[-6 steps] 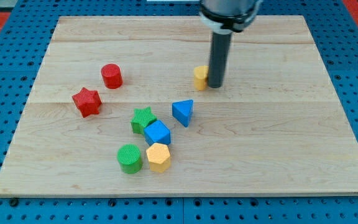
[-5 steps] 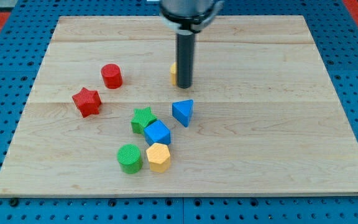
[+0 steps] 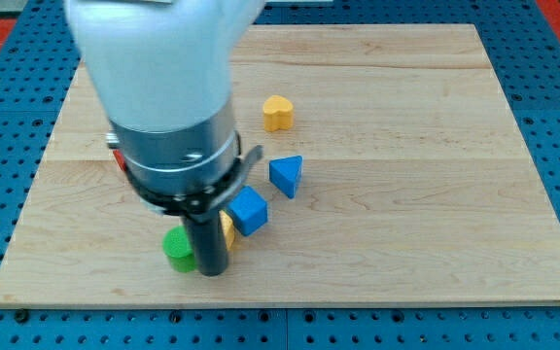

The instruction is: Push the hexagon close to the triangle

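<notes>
My tip [image 3: 211, 271] sits just left of the yellow hexagon [image 3: 227, 229], no jaws here; an off-centre push could knock the blue cube [image 3: 249, 210] into the blue triangle [image 3: 286, 175].

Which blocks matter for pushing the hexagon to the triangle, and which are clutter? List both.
For the job:
- yellow hexagon, mostly hidden behind my rod
- blue triangle
- my tip, at the hexagon's lower left, beside the green cylinder

Lying about:
- green cylinder
- blue cube
- yellow heart
</notes>
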`<move>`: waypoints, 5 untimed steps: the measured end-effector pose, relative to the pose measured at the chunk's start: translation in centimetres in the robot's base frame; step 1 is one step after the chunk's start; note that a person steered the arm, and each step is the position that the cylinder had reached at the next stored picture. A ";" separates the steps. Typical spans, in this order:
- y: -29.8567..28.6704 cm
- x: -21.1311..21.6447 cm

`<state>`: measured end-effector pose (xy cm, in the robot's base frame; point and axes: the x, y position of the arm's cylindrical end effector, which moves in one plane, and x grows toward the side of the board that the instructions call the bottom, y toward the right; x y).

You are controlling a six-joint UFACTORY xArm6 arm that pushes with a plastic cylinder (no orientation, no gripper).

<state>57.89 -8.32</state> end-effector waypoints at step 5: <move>2.7 -9.3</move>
